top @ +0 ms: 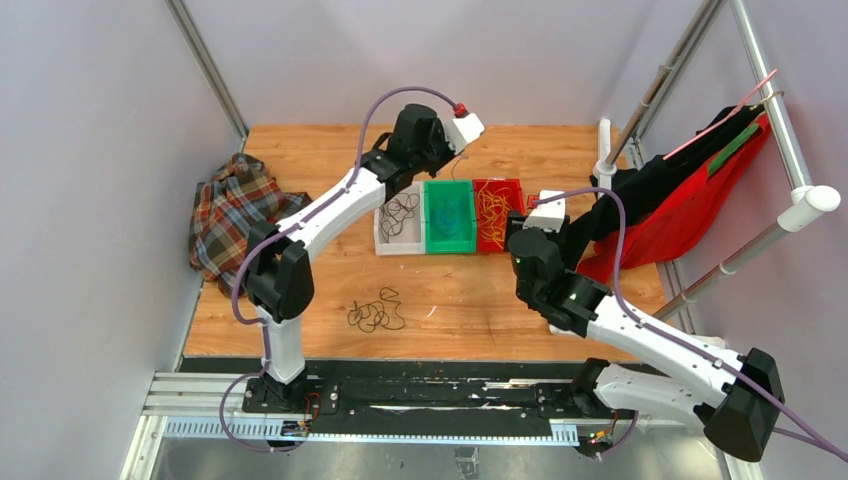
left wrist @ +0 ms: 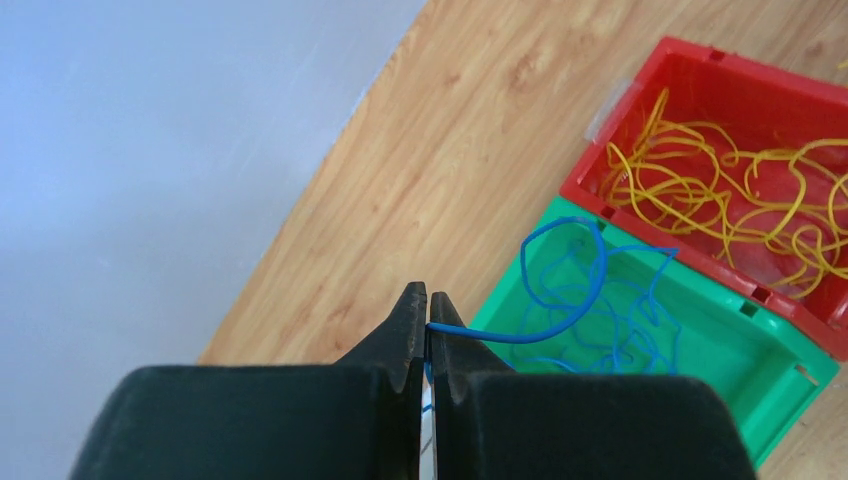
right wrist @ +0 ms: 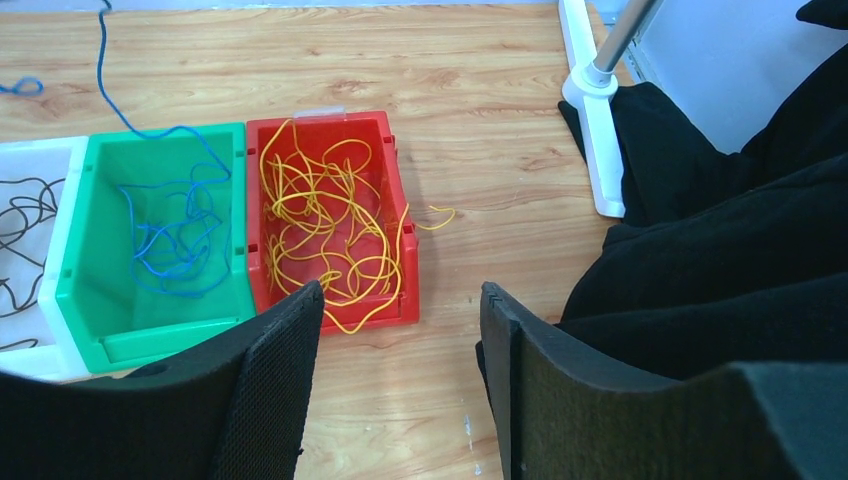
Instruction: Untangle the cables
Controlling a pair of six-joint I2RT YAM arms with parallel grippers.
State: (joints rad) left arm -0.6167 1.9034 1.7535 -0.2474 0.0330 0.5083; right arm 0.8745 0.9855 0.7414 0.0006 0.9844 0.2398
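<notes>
Low in the left-wrist frame, the left gripper is clenched on a blue cable that trails into the green bin at mid-right. The step is sorting, and the next move is to release the cable over the bin. The right gripper hangs released and empty. The black cables, lower centre in the top view, probably remain tangled.

The blue cable disappears between the pinched fingers of the left gripper, which also cover the near corner of the green bin. The red bin runs off the right edge there. In the right wrist view the left edge cuts the white bin and its black cables, and the right edge cuts the black cloth. Overhead, the fingertips of the right gripper hide under its wrist.
</notes>
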